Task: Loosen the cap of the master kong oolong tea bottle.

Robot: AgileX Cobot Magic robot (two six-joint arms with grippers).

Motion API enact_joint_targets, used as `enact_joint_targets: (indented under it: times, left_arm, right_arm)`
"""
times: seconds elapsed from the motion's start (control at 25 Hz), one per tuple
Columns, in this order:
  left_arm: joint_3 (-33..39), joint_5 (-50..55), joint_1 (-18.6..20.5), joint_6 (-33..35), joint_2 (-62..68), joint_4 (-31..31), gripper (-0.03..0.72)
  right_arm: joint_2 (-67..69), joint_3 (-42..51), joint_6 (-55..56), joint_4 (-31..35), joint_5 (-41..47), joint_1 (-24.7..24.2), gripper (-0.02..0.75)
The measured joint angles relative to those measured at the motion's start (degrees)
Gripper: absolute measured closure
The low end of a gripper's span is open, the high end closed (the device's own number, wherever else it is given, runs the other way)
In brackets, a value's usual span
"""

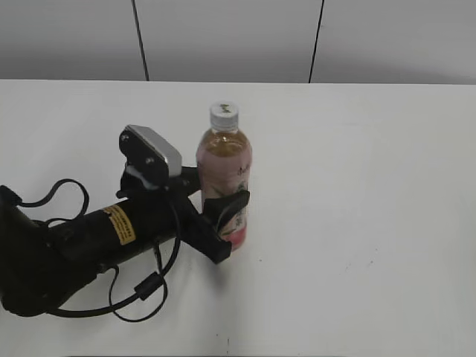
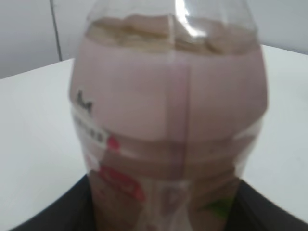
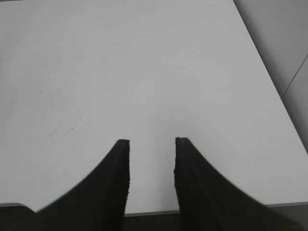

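Observation:
The master kong oolong tea bottle (image 1: 224, 175) is held upright near the middle of the white table, amber tea inside, pink label below. Its white cap (image 1: 224, 114) is on the neck, with nothing touching it. My left gripper (image 1: 224, 217) is shut on the bottle's lower body from the left. In the left wrist view the bottle (image 2: 168, 120) fills the frame, blurred, with a black finger at each bottom corner. My right gripper (image 3: 152, 144) is open and empty over bare table; it is out of the exterior view.
The white table (image 1: 372, 186) runs to a grey panelled wall at the back. The left arm and its cables (image 1: 89, 245) lie over the front left. In the right wrist view the table's edge (image 3: 269, 91) shows on the right.

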Motion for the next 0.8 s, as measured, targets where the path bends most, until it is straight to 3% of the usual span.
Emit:
enact_joint_targets:
  times: [0.2,0.44,0.8]
  left_arm:
    - [-1.9,2.7,-2.5,-1.3,-1.8,5.9,0.309]
    - [-4.9,2.4,-5.1,-2.3,-1.8,6.2,0.309]
    - [-5.3,1.8,-5.3,-2.4,2.7,6.6,0.309]
  right_arm:
    - [0.0,0.0,0.0,0.0,0.0,0.0,0.490]
    - [0.0,0.0,0.0,0.0,0.0,0.0,0.490]
    - [0.0,0.0,0.0,0.0,0.0,0.0,0.490]
